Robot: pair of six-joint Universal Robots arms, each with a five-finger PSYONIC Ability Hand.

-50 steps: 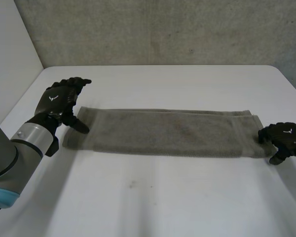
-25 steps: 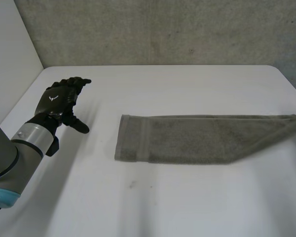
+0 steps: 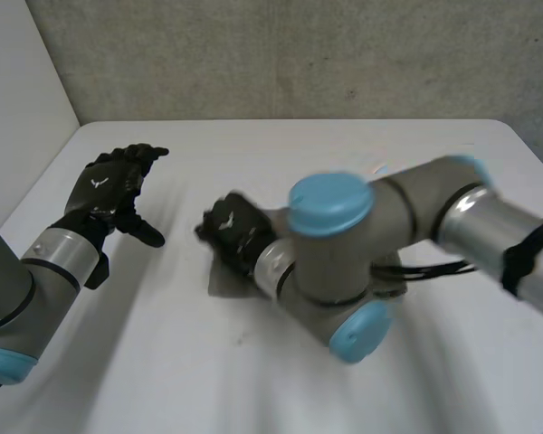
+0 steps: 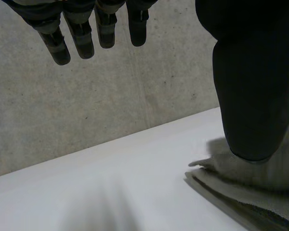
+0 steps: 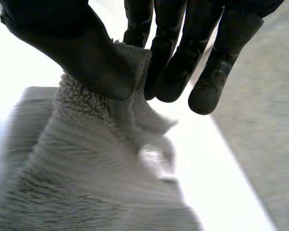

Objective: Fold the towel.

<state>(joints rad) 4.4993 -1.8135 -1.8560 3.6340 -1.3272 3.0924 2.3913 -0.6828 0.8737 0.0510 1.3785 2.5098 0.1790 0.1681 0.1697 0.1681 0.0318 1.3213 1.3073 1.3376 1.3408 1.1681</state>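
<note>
- Our right hand (image 5: 82, 53) pinches one end of the towel (image 5: 77, 192) between thumb and fingers, well away from the edges of the surface (image 3: 163, 380).
- Our left hand (image 3: 109, 185), near the left edge, has straight fingers and holds nothing.
- We judge the towel soft and limp; corners give the best hold.

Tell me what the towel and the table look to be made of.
Towel: grey-brown terry cloth, likely cotton. Its looped, fuzzy pile and soft folds show in the right wrist view. Table: smooth white top, matte with a faint sheen, probably laminate or painted board, though the look does not settle which.
</note>
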